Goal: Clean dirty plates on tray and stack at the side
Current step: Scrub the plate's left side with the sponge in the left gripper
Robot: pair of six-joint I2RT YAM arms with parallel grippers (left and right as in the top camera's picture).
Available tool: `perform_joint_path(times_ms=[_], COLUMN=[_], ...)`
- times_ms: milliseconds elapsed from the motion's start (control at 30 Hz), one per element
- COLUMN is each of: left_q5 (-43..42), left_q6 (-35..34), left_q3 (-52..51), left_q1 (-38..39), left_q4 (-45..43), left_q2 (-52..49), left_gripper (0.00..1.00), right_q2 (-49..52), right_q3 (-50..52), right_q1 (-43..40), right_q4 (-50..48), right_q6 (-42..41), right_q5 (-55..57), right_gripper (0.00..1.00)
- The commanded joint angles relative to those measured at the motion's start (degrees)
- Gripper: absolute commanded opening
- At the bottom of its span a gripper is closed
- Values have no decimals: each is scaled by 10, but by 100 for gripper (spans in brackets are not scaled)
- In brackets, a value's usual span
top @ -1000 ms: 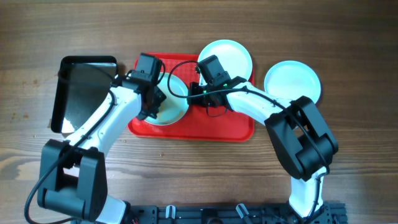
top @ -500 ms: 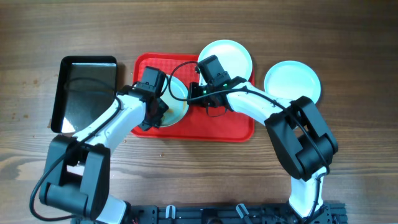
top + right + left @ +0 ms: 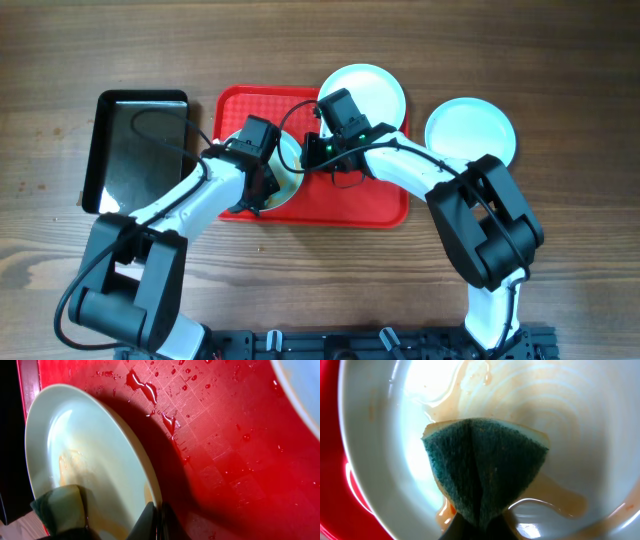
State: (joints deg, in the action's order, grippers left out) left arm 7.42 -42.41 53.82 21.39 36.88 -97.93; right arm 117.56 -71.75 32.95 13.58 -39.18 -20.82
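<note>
Table: plain wood [image 3: 570, 300], with the red tray [image 3: 350, 205] at its middle and a black tray [image 3: 130, 150] just to the left.
Left fingers: the left gripper [image 3: 479, 529] is clenched on a green sponge [image 3: 485, 470], pinched so the pad folds and presses onto the dirty plate [image 3: 580, 420].
Right fingers: the right gripper [image 3: 156, 519] is clamped on that plate's right-hand rim, apparently to steady and tip it against the scrubbing.
Plate: it is on the tray's left half, with orange sauce [image 3: 560, 497] smeared around the sponge, so the wiping looks unfinished.
Edges: the tray's rim is close on the plate's left, and water drops [image 3: 142, 385] lie on the tray floor.
Room: a second plate [image 3: 365, 85] overlaps the tray's far rim. A third plate [image 3: 470, 130] lies on the wood to the right, which is the likely stacking spot, and there is free table beyond it.
</note>
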Motion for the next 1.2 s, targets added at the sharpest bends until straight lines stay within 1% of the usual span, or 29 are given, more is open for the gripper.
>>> perform_joint_path(times_ms=[0,33,67,100,133,200,300,400,567,600,667,767,833,900,933,1033,1100,1167], left_q5=[62,63,72,91,110,129,158,158,155,149,125,70,38,36,46,92,122,154], left_q6=[12,3,-21,-62,-82,-82,-82,-75,-73,-59,-11,113,181,222,232,232,231,224], left_q3=[-17,-17,-17,-17,-17,-17,-17,-17,-17,-17,-17,-17,-17,-17,-17,-17,-17,-11], left_q1=[4,4,4,4,4,4,4,4,4,4,4,2,-2,-7,-12,-21,-24,-23], left_q4=[10,16,25,40,48,44,15,-21,-37,-38,-49,-82,-115,-156,-187,-235,-255,-247], left_q2=[-22,-22,-22,-22,-22,-22,-22,-22,-22,-22,-22,-22,-22,-22,-22,-22,-22,-20], left_gripper=[4,4,4,4,4,4,4,4,4,4,4,4,4,4,4,4,4,4], right_q2=[16,16,16,16,16,16,16,16,16,16,16,16,16,16,16,16,16,16], right_q3=[2,2,2,2,2,2,2,2,2,2,2,2,2,2,2,2,2,2], right_q1=[1,1,1,1,1,1,1,1,1,1,1,1,1,1,1,1,1,1], right_q4=[1,0,0,0,0,0,0,0,0,0,-1,0,0,0,0,0,0,0], right_q6=[2,2,2,2,2,2,2,2,2,2,2,2,2,2,3,4,6,6], right_q5=[13,13,13,13,13,13,13,13,13,13,12,12,12,12,12,12,12,12], right_gripper=[4,5,4,4,4,4,4,4,4,4,4,4,4,4,4,4,4,4])
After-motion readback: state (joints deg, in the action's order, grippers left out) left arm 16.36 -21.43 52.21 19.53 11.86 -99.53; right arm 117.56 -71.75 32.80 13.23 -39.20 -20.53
